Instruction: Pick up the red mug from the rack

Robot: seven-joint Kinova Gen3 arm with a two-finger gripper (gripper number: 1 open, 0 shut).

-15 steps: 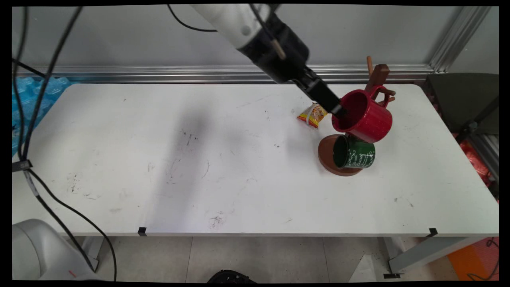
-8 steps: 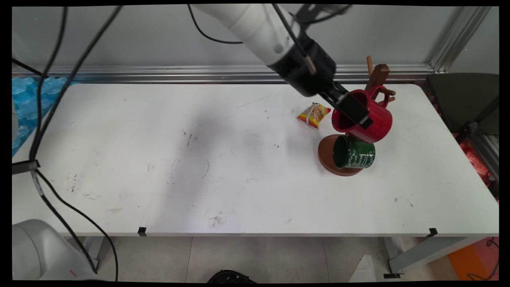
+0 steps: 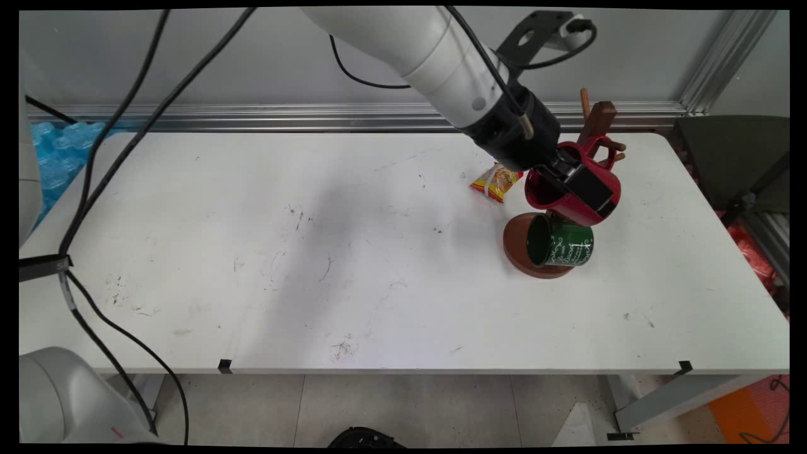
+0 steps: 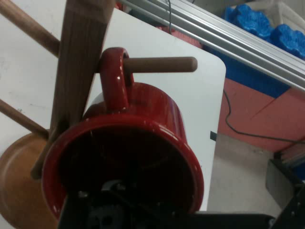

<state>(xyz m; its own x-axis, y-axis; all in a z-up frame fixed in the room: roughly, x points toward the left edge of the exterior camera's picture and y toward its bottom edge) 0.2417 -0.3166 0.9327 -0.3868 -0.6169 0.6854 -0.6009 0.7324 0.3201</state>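
Red mug [image 3: 570, 192] hangs on a wooden rack [image 3: 599, 126] at the white desk's [image 3: 315, 252] far right, the black pincer [image 3: 577, 186] at its rim; its fingers are apart. A green mug [image 3: 561, 241] hangs below, a snack packet [image 3: 496, 181] beside (left of the rack). From the hand, the mug's [image 4: 143, 138] handle [image 4: 114, 76] loops over a peg [image 4: 162, 64].
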